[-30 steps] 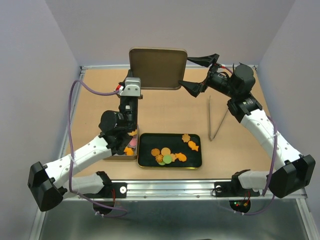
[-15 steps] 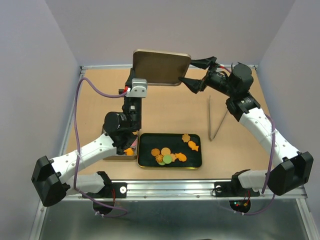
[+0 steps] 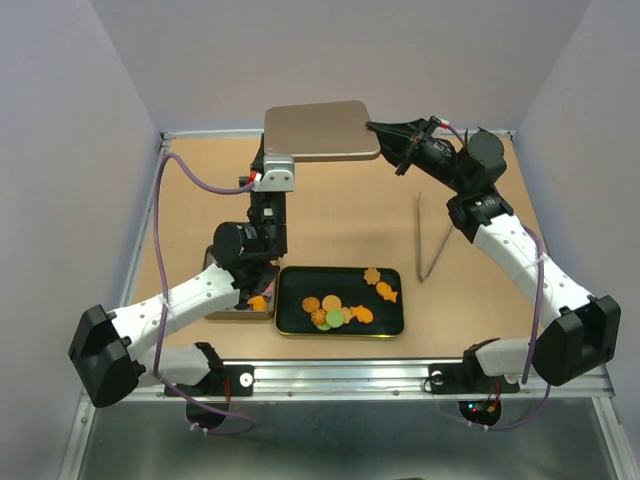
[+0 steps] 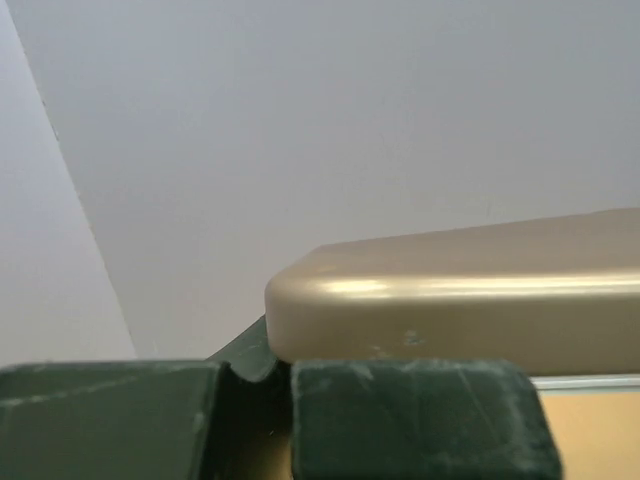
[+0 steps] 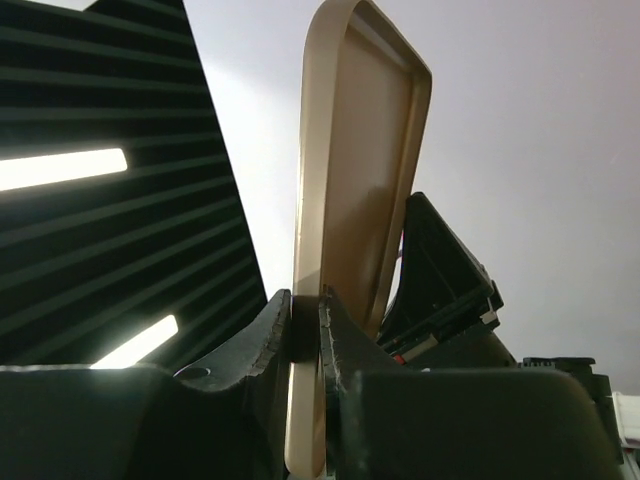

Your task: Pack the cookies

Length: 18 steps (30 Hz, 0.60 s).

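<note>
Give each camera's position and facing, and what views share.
Top external: above and behind the robot, looking down on the table, the tin of cookies, and the left gripper and right gripper holding the lid aloft.
Left wrist: on the left arm, looking out at the walls; its fingers show at the bottom, the lid just beyond.
Right wrist: on the right arm, looking along the lid edge-on; its fingers clamp the rim.
Shared: all three show the lid.

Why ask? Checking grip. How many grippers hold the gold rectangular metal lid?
2, on the gold metal lid: left gripper at its near-left corner, right gripper at its right.
</note>
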{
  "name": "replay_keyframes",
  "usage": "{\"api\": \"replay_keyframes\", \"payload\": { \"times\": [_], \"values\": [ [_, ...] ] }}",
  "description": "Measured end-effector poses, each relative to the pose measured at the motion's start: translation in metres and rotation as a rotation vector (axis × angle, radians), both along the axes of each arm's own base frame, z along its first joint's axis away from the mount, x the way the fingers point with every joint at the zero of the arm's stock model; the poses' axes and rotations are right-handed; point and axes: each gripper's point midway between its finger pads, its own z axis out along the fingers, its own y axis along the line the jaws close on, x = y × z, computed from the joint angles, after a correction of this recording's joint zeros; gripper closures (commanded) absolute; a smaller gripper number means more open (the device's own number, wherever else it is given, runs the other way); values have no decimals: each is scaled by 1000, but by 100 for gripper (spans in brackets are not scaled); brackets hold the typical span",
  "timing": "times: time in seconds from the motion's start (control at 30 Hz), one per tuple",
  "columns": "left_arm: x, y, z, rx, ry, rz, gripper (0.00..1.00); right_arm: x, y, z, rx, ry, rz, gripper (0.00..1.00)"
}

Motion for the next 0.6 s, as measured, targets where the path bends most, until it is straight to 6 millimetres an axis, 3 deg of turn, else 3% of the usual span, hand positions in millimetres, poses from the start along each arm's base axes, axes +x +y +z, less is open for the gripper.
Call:
{"api": "replay_keyframes", "payload": {
  "times": [0.07,0.1,0.17,0.2,0.3,0.43,0.6],
  "values": [
    [2,-1,0,-3,4,3,92,2,0,1,6,-7,-6,100],
    [3,-1,1,-8,4,5,86,3,0,2,11,-10,-10,100],
    [4,-1,1,-11,4,6,72,3,-1,3,16,-12,-14,100],
    [4,-2,1,-11,5,0,55,3,-1,4,18,-15,-15,99],
    [4,-11,0,3,8,-33,36,-1,2,7,20,-42,-10,99],
    [3,-30,-11,57,49,-108,29,-8,12,6,19,-56,22,100],
    [-8,-21,-15,77,80,-140,27,-9,13,6,19,-66,19,99]
  ]
}}
